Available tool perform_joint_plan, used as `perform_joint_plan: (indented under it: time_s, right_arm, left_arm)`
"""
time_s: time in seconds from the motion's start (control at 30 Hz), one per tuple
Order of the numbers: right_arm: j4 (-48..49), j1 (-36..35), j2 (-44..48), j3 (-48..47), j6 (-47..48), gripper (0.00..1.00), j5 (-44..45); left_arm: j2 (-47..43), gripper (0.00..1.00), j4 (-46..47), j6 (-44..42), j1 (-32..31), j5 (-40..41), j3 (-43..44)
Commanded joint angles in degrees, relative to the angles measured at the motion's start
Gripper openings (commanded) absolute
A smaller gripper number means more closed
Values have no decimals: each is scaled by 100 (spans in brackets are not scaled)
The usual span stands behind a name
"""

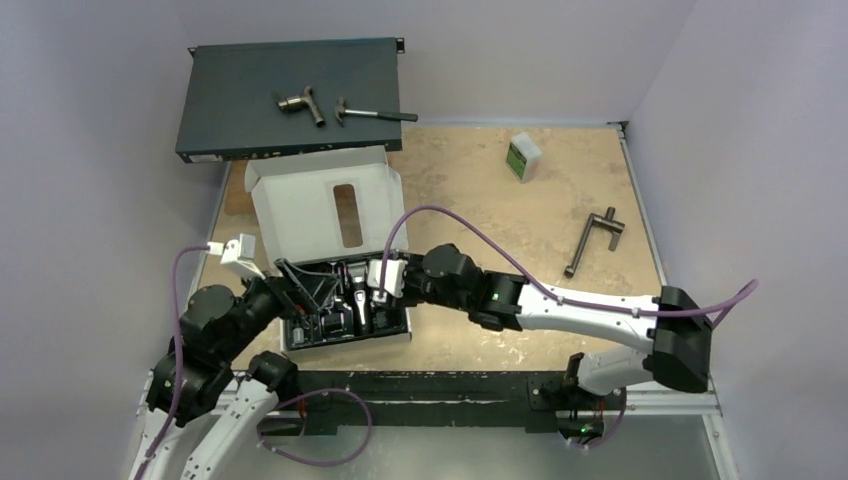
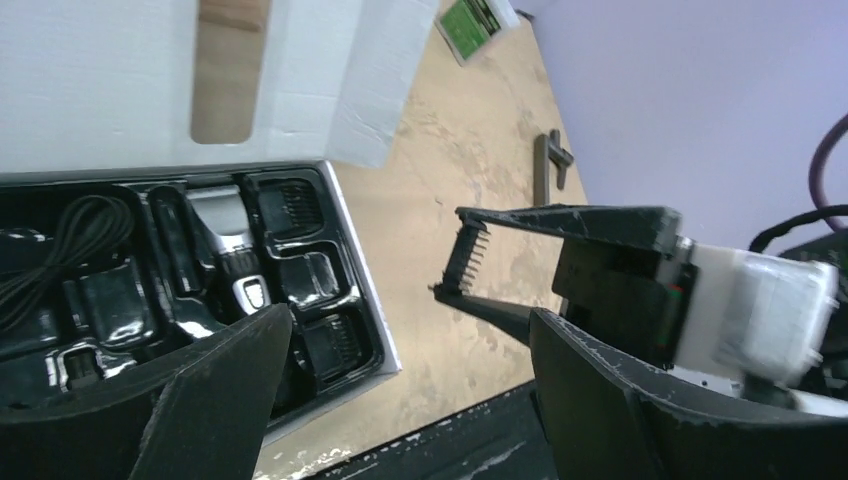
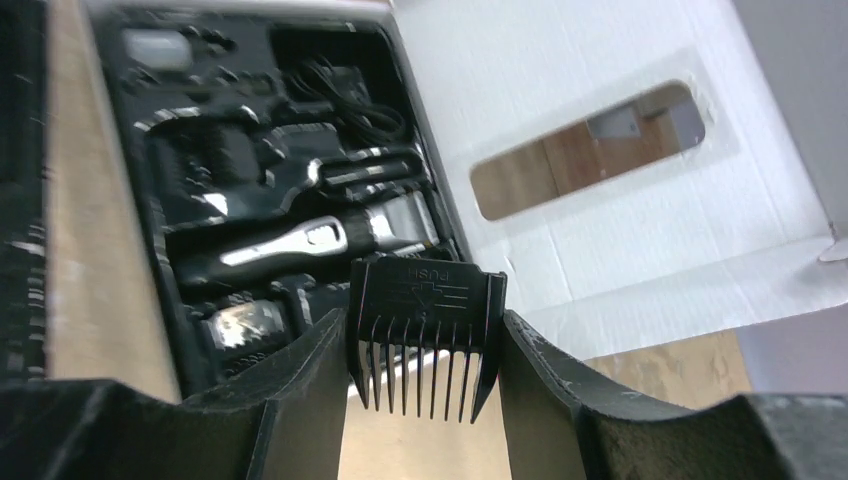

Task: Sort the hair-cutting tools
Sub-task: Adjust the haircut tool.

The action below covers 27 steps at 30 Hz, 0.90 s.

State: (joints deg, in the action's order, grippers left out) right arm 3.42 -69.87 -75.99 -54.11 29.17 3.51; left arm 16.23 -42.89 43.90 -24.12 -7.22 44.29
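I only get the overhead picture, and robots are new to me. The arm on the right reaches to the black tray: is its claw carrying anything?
Observer: Yes. Its wrist camera shows the right gripper clamped on a black comb attachment, teeth pointing back toward the wrist.
Operator: And the other claw?
Observer: The left gripper stands wide open, holding nothing.
Operator: What is under that arm?
Observer: A coiled black cable in one compartment of the tray.

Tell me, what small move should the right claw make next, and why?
Probably bring the comb attachment to the left claw, to hand it over: the right claw is shut on it, in the air by the tray's edge, and the left claw stands open and empty.
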Motion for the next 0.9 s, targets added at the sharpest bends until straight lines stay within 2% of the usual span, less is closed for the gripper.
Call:
perform_joint_plan:
  time_s: [0.0,0.13,0.23,0.3,0.4,0.53,0.7,0.87]
  right_arm:
    - [-501,444,-586,-481,519,0,-332]
    - [-1301,483,-1447,-1239,774,0,-576]
    - [-1554,468,-1711,-1622,717,0,-514]
    - [-1333,349,-1462,-1419,527,0,-659]
    - [-876,-33,-914,-833,454,0,-489]
    - [-799,-605,-334,-432,308,0,-188]
    - [-556,-848,298,-231,-56,0,-278]
    - [-609,-984,431,-229,-40,0,-215]
  left_arm:
    - [-128,89,-534,-21,22,864,181]
    - [-272,89,-631,33,21,864,45]
    - [-329,91,-716,31,22,898,-58]
    - [-310,93,-718,40,21,817,-151]
    - [-311,95,-464,-18,22,238,-303]
    - [-249,95,59,-58,21,-536,-519]
    - [67,92,850,9,26,-1499,-864]
    - [250,84,1749,399,24,-2069,-1182]
